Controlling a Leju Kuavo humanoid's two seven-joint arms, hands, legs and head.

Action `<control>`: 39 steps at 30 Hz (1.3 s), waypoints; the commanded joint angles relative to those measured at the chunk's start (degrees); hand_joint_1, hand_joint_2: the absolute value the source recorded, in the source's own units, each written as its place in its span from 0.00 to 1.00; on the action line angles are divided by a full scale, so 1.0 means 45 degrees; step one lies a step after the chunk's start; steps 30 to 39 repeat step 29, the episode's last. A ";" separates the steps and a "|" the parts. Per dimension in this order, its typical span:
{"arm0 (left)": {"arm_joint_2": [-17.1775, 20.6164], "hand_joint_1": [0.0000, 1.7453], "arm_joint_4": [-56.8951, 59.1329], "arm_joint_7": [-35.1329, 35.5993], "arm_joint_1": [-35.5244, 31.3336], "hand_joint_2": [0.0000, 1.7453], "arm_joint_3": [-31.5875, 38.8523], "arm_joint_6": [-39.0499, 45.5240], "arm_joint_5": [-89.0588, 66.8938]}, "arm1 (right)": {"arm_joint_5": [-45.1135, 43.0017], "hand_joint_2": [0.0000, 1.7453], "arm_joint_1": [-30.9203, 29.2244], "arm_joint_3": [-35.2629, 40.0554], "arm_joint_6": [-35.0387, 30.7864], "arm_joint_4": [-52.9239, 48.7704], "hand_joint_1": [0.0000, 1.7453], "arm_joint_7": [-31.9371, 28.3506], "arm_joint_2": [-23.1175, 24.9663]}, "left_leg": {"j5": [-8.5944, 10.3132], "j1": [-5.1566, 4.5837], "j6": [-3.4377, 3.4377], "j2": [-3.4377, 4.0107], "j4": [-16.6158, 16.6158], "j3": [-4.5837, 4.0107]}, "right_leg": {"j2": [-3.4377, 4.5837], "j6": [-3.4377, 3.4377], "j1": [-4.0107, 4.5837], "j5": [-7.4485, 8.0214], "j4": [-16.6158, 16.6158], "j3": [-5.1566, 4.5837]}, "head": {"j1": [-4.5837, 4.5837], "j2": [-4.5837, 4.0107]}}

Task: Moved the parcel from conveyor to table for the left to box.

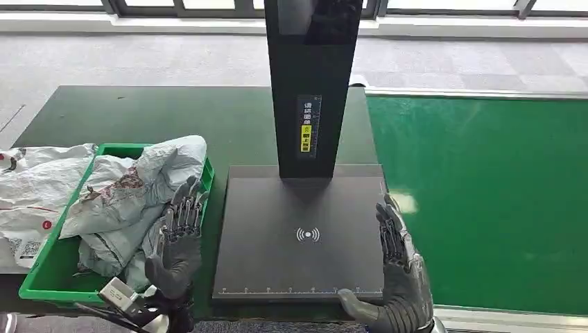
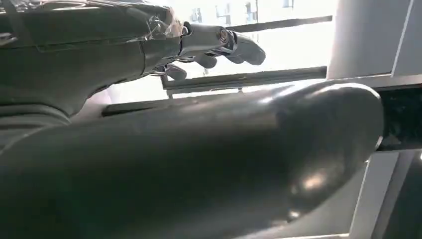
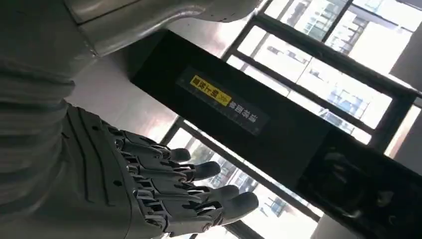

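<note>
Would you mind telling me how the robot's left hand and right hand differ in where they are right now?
The left robot hand hovers at the edge of the green bin, beside the grey parcels; the right robot hand sits at the right edge of the dark scanner platform, thumb over its front corner. The left is above parcels, the right above bare surface. Both are open, fingers extended, holding nothing.

Scanner platform [image 1: 298, 236] surface is left bare between the left hand [image 1: 179, 239] and right hand [image 1: 395, 267], both held empty with fingers [image 1: 186, 201] spread. Passage across the platform's far edge is blocked by the upright black column [image 1: 312, 83] at its middle. Green bin [image 1: 41, 277] at the table's [image 1: 139, 118] near-left corner is packed with crumpled grey parcels [image 1: 132, 201], heaped above the rim just beside the left hand. More bags [image 1: 35, 187] are spilled beyond the bin's left wall. Green conveyor [image 1: 485, 201] on the right is left open.
</note>
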 commanded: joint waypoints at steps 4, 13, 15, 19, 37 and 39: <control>-0.0135 0.00 0.0823 0.0037 -0.0491 0.00 0.0313 -0.0081 -0.0372 | -0.0354 1.00 -0.0628 -0.0413 0.0360 0.0960 0.00 -0.0253 0.0041 | 0.0020 0.0005 0.0000 0.0019 -0.0029 0.0019 | -0.0008 -0.0007 0.0009 0.0024 -0.0036 0.0020 | 0.0000 0.0000; 0.0040 0.00 0.1119 0.0034 -0.0573 0.00 0.0317 0.0272 -0.0356 | -0.1157 1.00 -0.1160 -0.0209 0.0207 0.1456 0.00 -0.0253 -0.0487 | 0.0017 0.0006 0.0001 0.0029 -0.0036 0.0033 | 0.0002 -0.0005 0.0009 0.0025 -0.0043 0.0030 | 0.0000 0.0000; 0.0061 0.00 0.1188 0.0034 -0.0590 0.00 0.0329 0.0277 -0.0332 | -0.1210 1.00 -0.1182 -0.0186 0.0213 0.1508 0.00 -0.0253 -0.0509 | 0.0019 0.0006 0.0001 0.0023 -0.0038 0.0033 | -0.0005 -0.0007 0.0010 0.0025 -0.0046 0.0032 | 0.0000 0.0000; 0.0254 0.00 0.1188 0.0034 -0.0783 0.00 0.0158 0.0457 0.0008 | -0.1641 1.00 -0.1391 0.0458 -0.0395 0.1759 0.00 -0.0253 -0.1019 | 0.0018 0.0009 0.0000 0.0035 -0.0039 0.0035 | 0.0008 -0.0005 0.0013 0.0029 -0.0049 0.0033 | 0.0000 0.0000; 0.0264 0.00 0.1566 0.0034 -0.1197 0.00 0.0028 0.0548 0.0086 | -0.1947 1.00 -0.1304 0.0413 -0.0483 0.1587 0.00 -0.0253 -0.1100 | 0.0014 0.0002 0.0001 0.0005 -0.0018 0.0012 | -0.0013 -0.0004 0.0004 0.0014 -0.0022 0.0013 | 0.0000 0.0000; 0.0264 0.00 0.1566 0.0034 -0.1197 0.00 0.0028 0.0548 0.0086 | -0.1947 1.00 -0.1304 0.0413 -0.0483 0.1587 0.00 -0.0253 -0.1100 | 0.0014 0.0002 0.0001 0.0005 -0.0018 0.0012 | -0.0013 -0.0004 0.0004 0.0014 -0.0022 0.0013 | 0.0000 0.0000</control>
